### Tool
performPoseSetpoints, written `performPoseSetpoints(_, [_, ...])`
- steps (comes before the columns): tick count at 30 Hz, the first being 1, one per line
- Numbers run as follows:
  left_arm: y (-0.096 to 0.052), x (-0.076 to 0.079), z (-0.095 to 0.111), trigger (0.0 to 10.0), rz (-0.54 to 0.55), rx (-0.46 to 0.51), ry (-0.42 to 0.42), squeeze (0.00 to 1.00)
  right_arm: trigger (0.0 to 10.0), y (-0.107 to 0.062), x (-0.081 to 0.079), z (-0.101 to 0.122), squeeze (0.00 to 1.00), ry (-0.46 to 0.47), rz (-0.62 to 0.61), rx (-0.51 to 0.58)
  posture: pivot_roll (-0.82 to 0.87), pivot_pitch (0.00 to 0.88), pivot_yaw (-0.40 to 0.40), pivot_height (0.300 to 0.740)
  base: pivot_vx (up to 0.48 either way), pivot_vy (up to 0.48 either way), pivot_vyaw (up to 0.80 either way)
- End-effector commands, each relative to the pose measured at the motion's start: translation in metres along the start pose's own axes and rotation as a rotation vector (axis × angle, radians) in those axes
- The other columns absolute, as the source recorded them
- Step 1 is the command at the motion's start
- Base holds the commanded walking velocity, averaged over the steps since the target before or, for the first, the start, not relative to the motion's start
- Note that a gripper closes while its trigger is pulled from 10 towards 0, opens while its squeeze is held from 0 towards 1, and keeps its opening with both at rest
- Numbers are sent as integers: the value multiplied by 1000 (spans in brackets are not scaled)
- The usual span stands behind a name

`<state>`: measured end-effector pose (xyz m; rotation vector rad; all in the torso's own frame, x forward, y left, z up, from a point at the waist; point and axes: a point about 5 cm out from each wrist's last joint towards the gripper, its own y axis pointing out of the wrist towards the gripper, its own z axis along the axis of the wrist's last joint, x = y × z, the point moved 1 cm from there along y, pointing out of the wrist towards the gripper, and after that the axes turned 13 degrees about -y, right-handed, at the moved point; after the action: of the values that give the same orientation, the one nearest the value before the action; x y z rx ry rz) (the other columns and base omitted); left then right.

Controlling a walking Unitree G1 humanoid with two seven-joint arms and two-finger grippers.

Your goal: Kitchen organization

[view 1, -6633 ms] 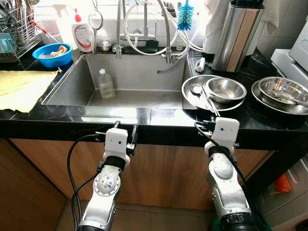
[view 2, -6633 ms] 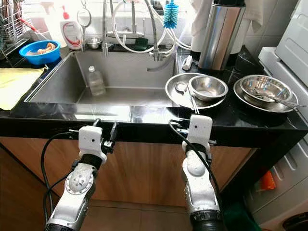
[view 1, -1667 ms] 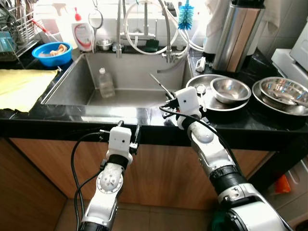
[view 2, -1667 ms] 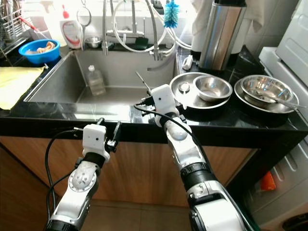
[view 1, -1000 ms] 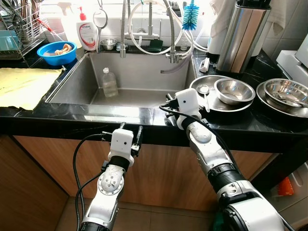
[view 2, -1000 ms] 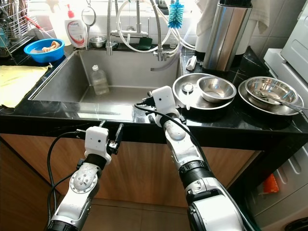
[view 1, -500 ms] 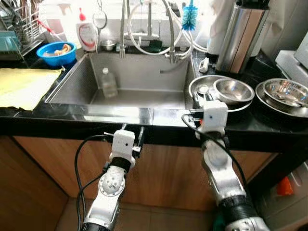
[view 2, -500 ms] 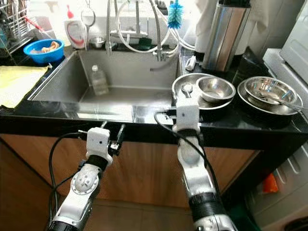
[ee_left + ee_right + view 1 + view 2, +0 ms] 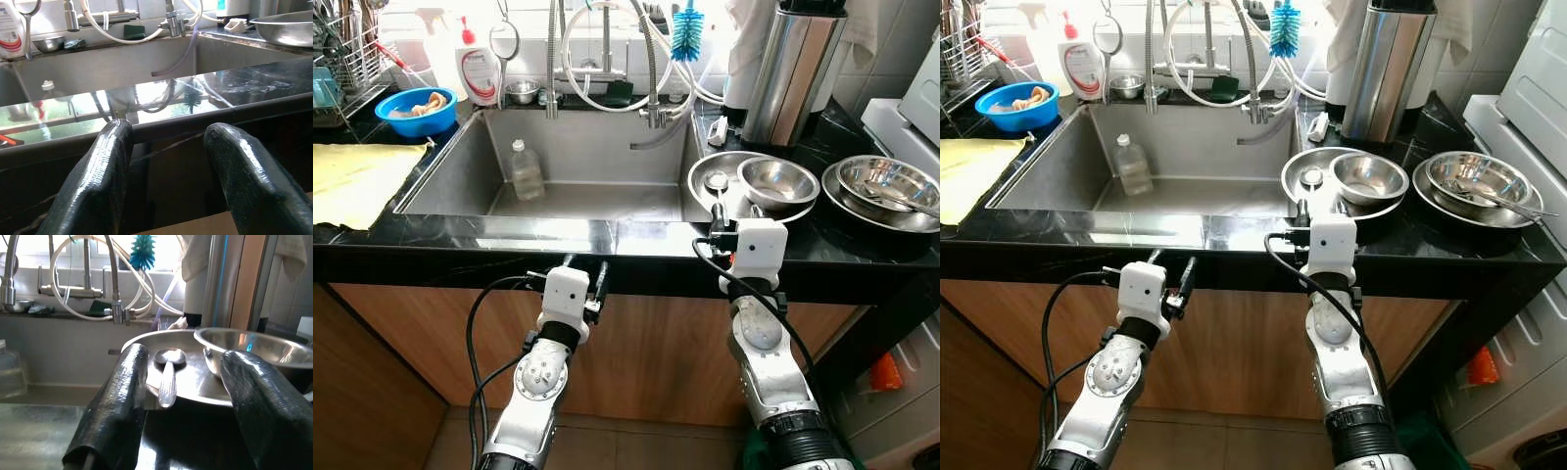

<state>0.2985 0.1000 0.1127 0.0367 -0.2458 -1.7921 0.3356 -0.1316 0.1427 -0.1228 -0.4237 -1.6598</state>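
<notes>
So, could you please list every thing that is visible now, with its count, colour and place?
Sink: 1, steel, centre.
Plastic bottle: 1, clear, standing in the sink.
Blue bowl: 1, counter left of the sink.
Yellow cloth: 1, left counter.
Soap bottle: 1, white, behind the sink.
Bottle brush: 1, blue, by the taps.
Steel plate: 1, right of the sink, holding a spoon and small bowl.
Large bowls: steel, far right.
Left gripper: open, below the counter edge.
Right gripper: open, facing the spoon.

Steel spoon (image 9: 167,377) lying flat, bowl upward, on a wide steel plate (image 9: 705,201) right of the sink; a steel bowl (image 9: 778,182) sits upright on the same plate.
</notes>
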Motion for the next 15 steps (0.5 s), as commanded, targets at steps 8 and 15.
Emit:
performPoseSetpoints(8, [4,-3,6,10000,12,18,3,0,10000,5,-5,5,0,14,22,-8,-85,0,11,740,0,0,0])
performPoseSetpoints(15, [6,-3,7,10000,28,21,-3,0,10000,11,0,3,0,-23,8,-45,-87,0,3,740,0,0,0])
